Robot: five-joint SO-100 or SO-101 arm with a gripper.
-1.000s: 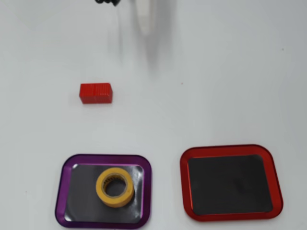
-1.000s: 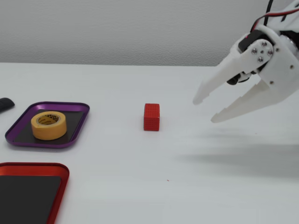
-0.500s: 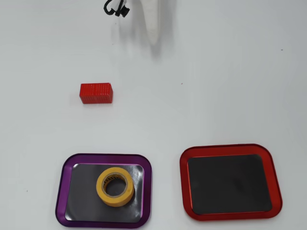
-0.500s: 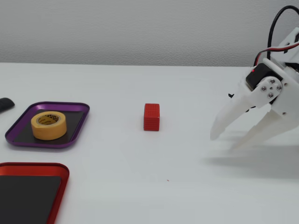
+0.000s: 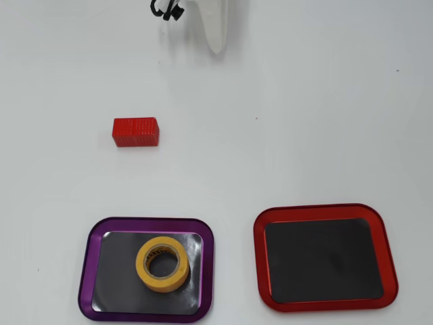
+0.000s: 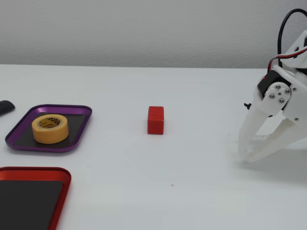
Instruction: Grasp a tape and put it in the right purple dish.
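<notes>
The white plastic two-finger pincer (image 6: 247, 157) hangs at the right edge of the fixed view, its smooth tapered fingers (image 6: 253, 129) spread apart higher up and converging to tips that meet or nearly meet just above the desk (image 6: 192, 96); it grips nothing. Black and red cables loop over the arm above it. In the overhead view only a white finger tip (image 5: 215, 34) and some black parts show at the top edge.

The desk is a plain matte white surface. Well apart from the pincer, near the middle, stands a small red ribbed rectangular block (image 6: 155, 120), its faces covered in fine grid-like ridges; it stands alone, touching nothing else.

Farther out lies the flat rounded-rectangle purple dish (image 5: 86, 271) with a shiny purple metal rim and a dark grey inner mat. The yellow roll of tape (image 5: 162, 263) lies flat on that mat, its cardboard core printed inside, the hole facing up. It sits roughly central, clear of the rim.

Beside it lies a same-shaped tray with a glossy red metal rim (image 5: 259, 257) and a black mat; nothing is in it. The two trays lie near each other, not touching.
</notes>
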